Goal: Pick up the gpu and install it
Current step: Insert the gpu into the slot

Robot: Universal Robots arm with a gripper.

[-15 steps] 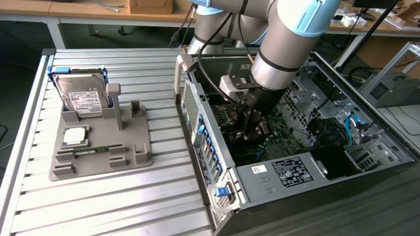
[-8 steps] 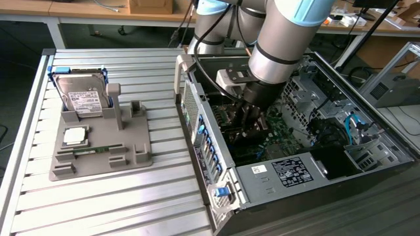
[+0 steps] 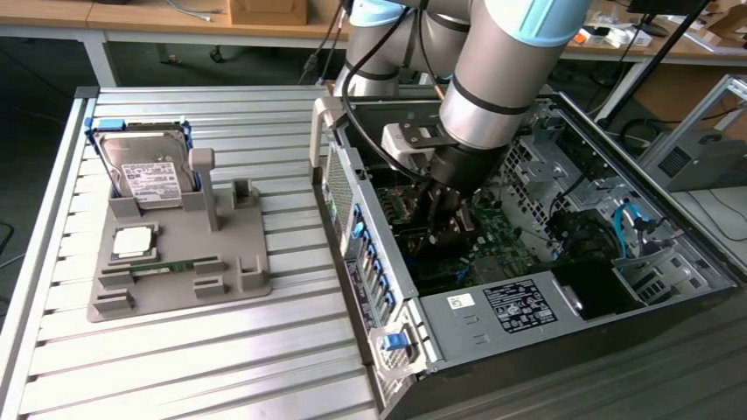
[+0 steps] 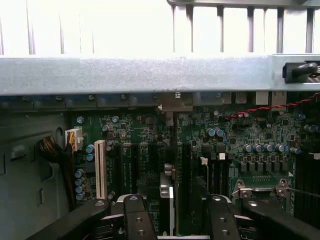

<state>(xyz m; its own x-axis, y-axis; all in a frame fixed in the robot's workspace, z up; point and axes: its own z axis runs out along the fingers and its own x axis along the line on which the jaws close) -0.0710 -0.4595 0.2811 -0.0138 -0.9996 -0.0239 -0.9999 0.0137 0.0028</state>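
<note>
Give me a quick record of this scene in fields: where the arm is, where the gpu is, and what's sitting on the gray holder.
arm: reaching down into the open computer case
gripper: low inside the case, over the motherboard
gpu: on edge at the gripper, above the board's slots; seated or not, cannot tell
gray holder: on the slatted table, at the exterior view's left of the case
on the holder: hard drive, square chip, memory stick
</note>
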